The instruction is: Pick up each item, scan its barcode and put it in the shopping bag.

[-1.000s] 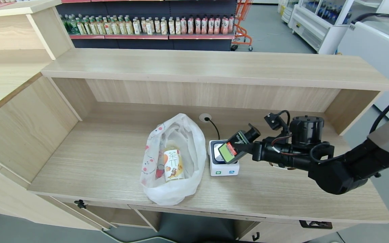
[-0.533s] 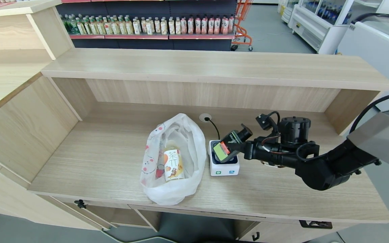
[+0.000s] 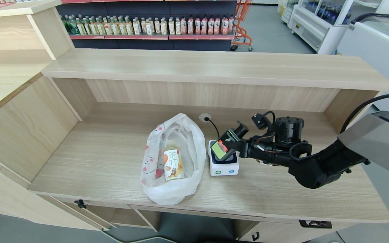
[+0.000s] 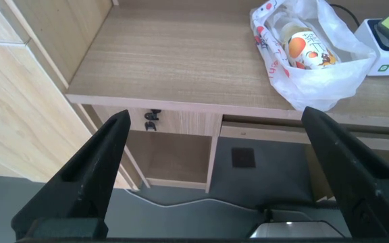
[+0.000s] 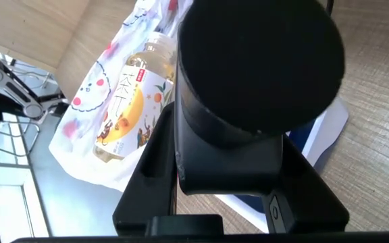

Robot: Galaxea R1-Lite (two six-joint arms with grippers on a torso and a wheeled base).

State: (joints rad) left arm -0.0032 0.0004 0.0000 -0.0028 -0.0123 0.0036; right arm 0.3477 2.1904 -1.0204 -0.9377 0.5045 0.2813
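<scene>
My right gripper [image 3: 232,143] is shut on a dark bottle [image 3: 224,145] with a green and red label, tilted just above the white scanner [image 3: 224,167]. In the right wrist view the bottle's black round end [image 5: 262,67] sits in front of the right gripper [image 5: 235,165], with the scanner [image 5: 326,131] under it. The white shopping bag [image 3: 174,158] lies open to the scanner's left with a tea bottle [image 3: 173,164] inside. My left gripper [image 4: 215,169] hangs open above and out past the counter's front edge, with the bag [image 4: 336,64] far off.
The scanner's black cable [image 3: 213,126] runs to a hole at the back of the wooden counter [image 3: 106,158]. A raised ledge [image 3: 214,67] walls off the far side, and a side panel [image 3: 25,128] closes the left. Bare counter lies left of the bag and right of the scanner.
My right arm has moved left and slightly toward the back, bringing the dark bottle from the scanner's right edge to above its top. The bag and scanner stayed put.
</scene>
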